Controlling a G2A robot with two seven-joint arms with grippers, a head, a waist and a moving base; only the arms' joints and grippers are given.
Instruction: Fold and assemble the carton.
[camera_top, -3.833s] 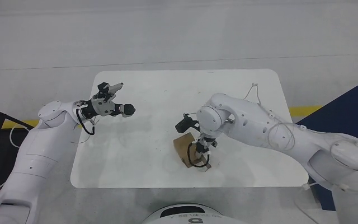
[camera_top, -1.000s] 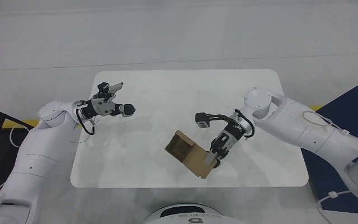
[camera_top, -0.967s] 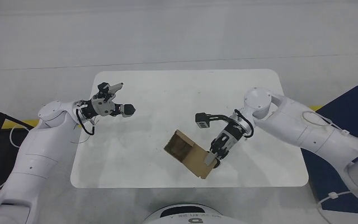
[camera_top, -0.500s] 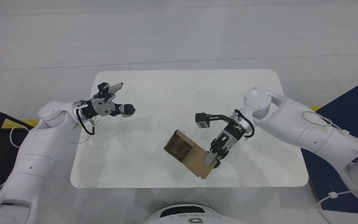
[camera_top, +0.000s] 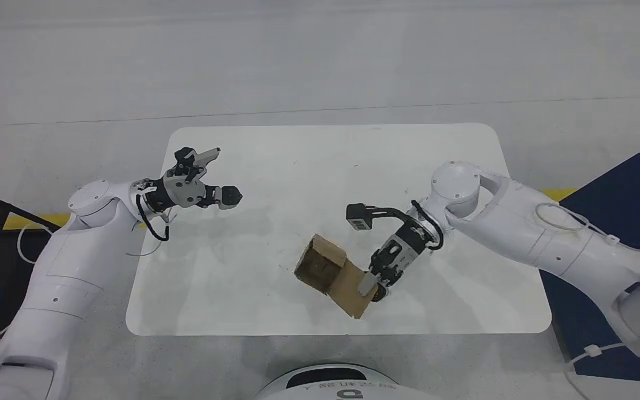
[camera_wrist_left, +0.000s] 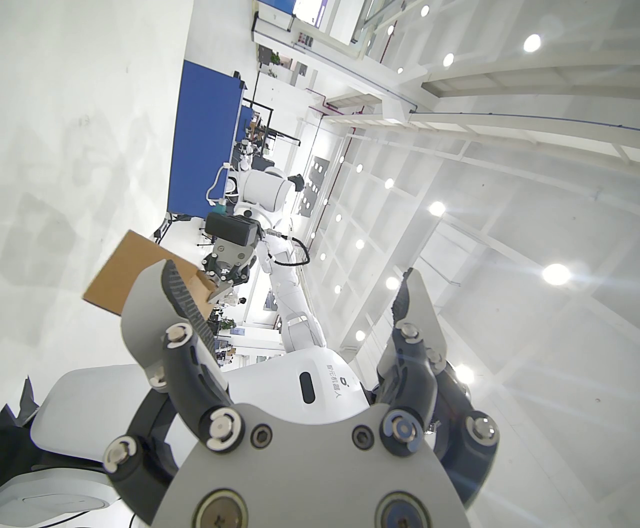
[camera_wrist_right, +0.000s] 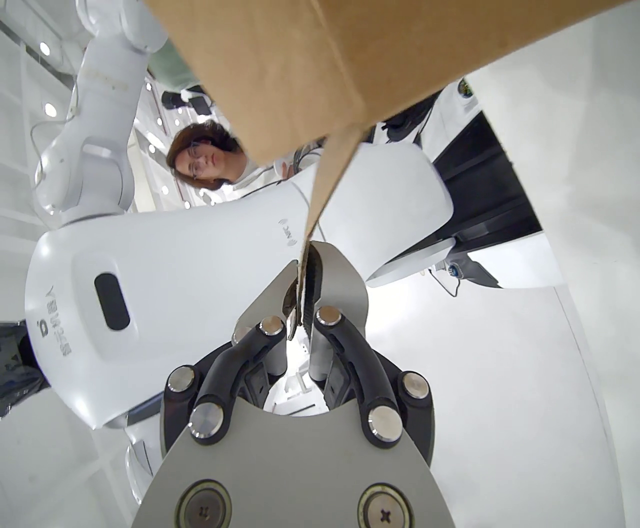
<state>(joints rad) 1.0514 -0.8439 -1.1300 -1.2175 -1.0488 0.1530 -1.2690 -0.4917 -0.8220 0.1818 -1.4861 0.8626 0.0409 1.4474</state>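
A brown carton (camera_top: 335, 277) is held up, opened into a box shape, over the front middle of the white table (camera_top: 300, 170), its open mouth facing up. My right gripper (camera_top: 374, 287) is shut on a flap at the carton's right end; in the right wrist view the thin flap (camera_wrist_right: 327, 175) runs down between the pads of the right gripper (camera_wrist_right: 302, 295), with the carton body (camera_wrist_right: 320, 60) above. My left gripper (camera_top: 232, 196) hovers over the table's left side, well apart from the carton, with its fingers (camera_wrist_left: 175, 295) wide open and nothing between them. The left wrist view also shows the carton (camera_wrist_left: 135, 272) far off.
A blue board (camera_top: 600, 240) stands beside the table's right edge. The table's rounded front edge lies just in front of the carton. The back and middle of the table are bare white surface.
The right gripper has lifted the carton and turned it, so the box looks more opened out. The left arm has stayed where it was.
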